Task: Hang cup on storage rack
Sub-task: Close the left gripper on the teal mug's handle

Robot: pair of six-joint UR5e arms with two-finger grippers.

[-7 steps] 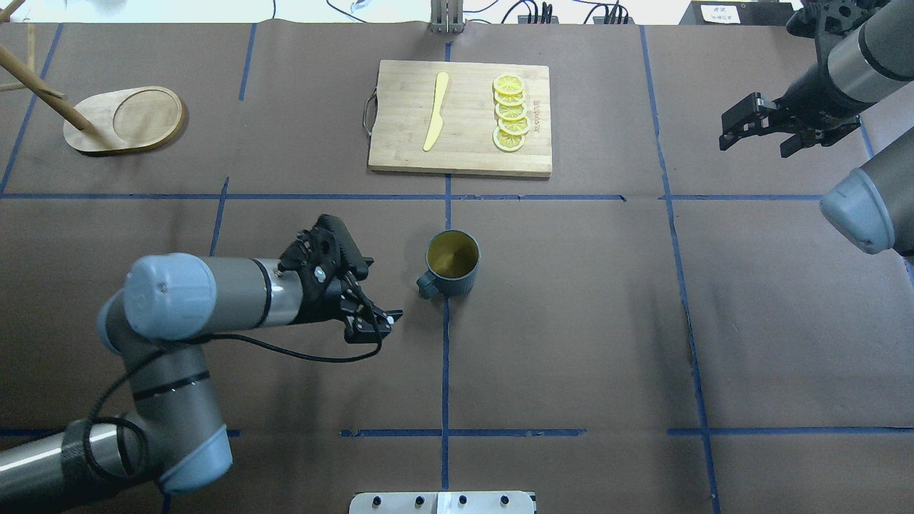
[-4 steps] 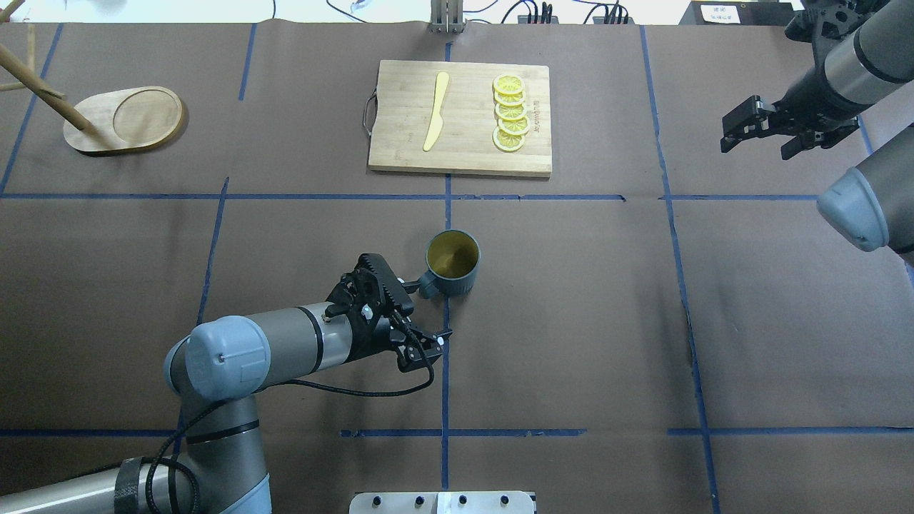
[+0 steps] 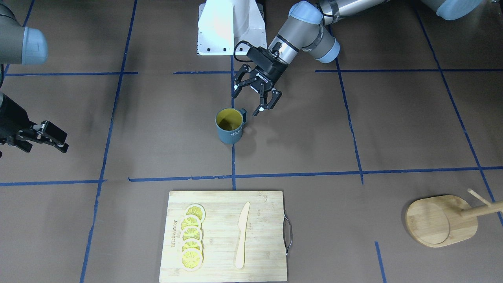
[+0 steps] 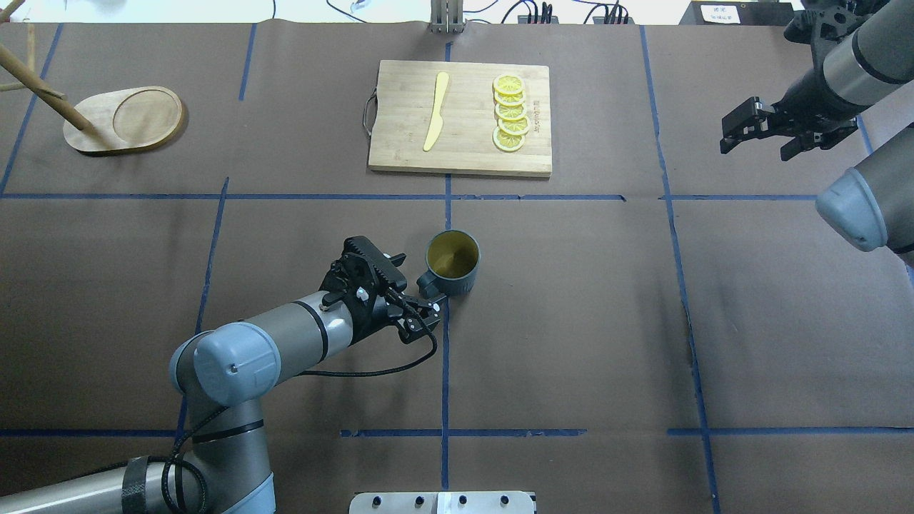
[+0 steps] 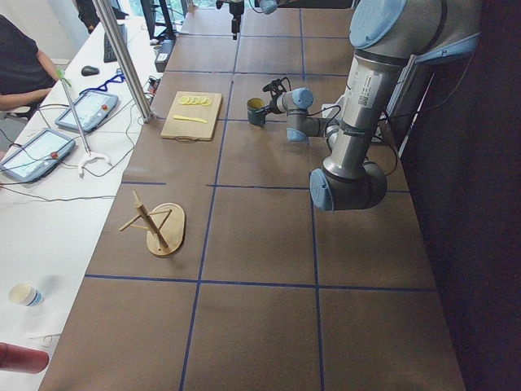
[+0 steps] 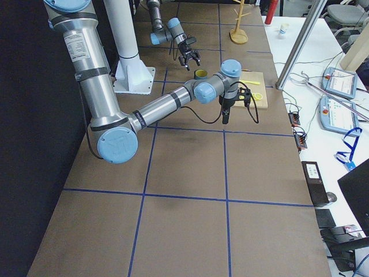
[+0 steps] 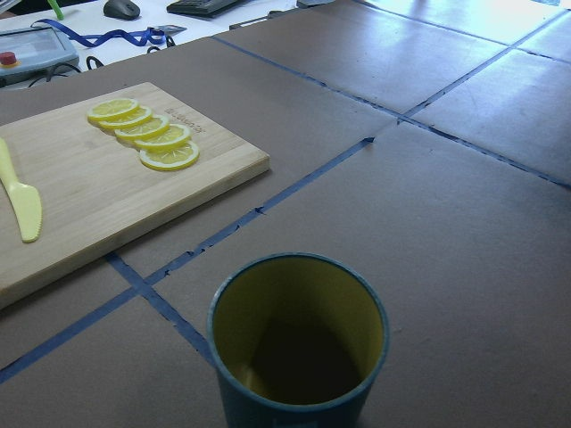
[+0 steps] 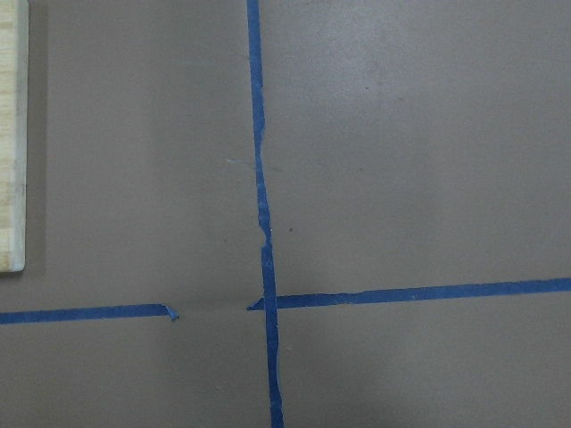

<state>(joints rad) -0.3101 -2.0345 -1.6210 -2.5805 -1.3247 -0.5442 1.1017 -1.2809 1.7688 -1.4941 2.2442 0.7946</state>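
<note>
The dark teal-grey cup [image 4: 452, 263] with yellow inside stands upright at mid table, its handle [image 4: 427, 284] turned toward the robot. It also shows in the front view [image 3: 229, 126] and fills the bottom of the left wrist view [image 7: 299, 343]. My left gripper [image 4: 415, 284] is open and just above and beside the handle [image 3: 243, 114], not yet around it. My right gripper [image 4: 755, 146] is open and empty at the far right. The bamboo storage rack [image 4: 125, 119] stands far left at the back, and in the front view [image 3: 440, 220] at lower right.
A bamboo cutting board [image 4: 400, 153] with a yellow knife [image 4: 435, 111] and lemon slices [image 4: 510, 114] lies behind the cup. Blue tape lines cross the brown table. In the left side view, operators' tablets and cables lie on a white bench beyond the table.
My left gripper swung right and toward the robot, then came forward to the cup's handle. The cup has not moved. My right gripper has hardly moved.
</note>
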